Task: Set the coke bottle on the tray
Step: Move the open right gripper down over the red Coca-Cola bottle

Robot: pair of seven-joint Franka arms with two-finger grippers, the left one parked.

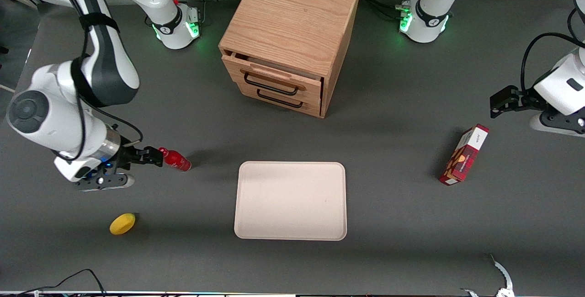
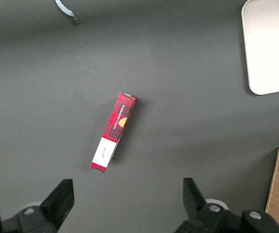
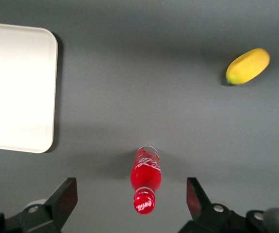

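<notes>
Lemon (image 1: pixel 122 223) is lying nearest; wide-open hand (image 1: pixel 153 156) is well above the coke bottle (image 1: pixel 175 159), ungrasped, tray (image 1: pixel 290 233) waiting at its three o'clock.

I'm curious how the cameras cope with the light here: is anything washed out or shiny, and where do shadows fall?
Right wrist view: the tray glares almost white; the coke bottle, below the open gripper fingers, shows small highlights. Front view: soft shadows lie beside the bottle, lemon and carton; green lights glow at the arm bases.
</notes>
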